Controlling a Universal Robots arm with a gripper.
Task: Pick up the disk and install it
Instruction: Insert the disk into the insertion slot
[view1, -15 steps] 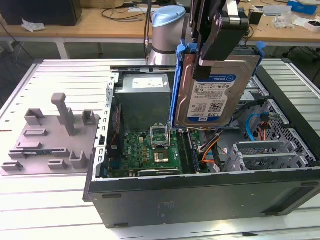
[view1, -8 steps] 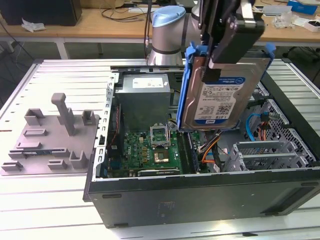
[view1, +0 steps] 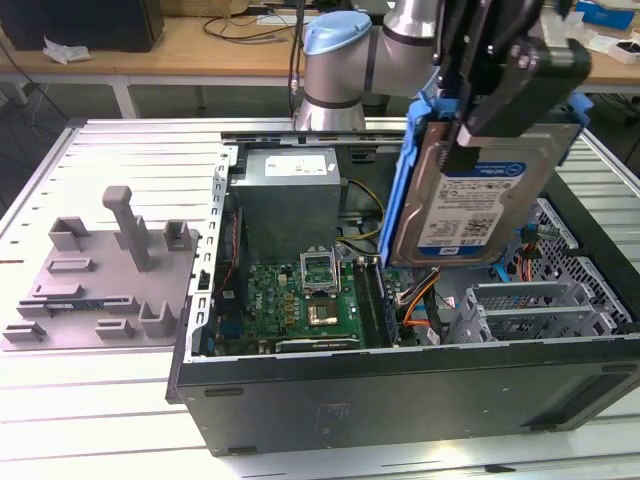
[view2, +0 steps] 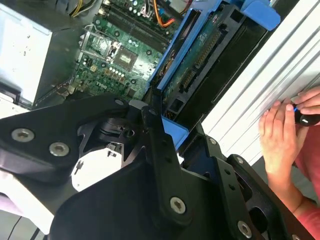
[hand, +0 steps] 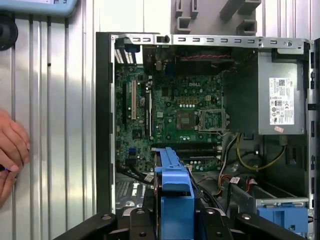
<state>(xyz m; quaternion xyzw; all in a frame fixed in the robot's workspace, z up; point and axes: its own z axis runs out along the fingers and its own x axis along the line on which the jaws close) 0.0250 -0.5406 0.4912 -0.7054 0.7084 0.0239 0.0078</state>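
The disk (view1: 468, 205), a silver hard drive with a white-and-blue label in a blue caddy rail, hangs upright and slightly tilted above the right half of the open computer case (view1: 400, 400). My gripper (view1: 470, 135) is shut on its upper edge, black fingers on either face. In the second wrist view the disk (view2: 197, 62) is seen edge-on between the fingers (view2: 156, 127), connector side showing. In the first wrist view the caddy's blue edge (hand: 175, 192) rises from my gripper (hand: 175, 222), over the motherboard (hand: 170, 115).
A silver drive cage (view1: 540, 310) with a blue latch (hand: 282, 217) sits at the case's right end, the power supply (view1: 290, 190) at the back. A grey fixture plate (view1: 100, 280) with posts lies at the exterior view's left. A person's hand (view2: 280, 135) rests on the table rails beside the case.
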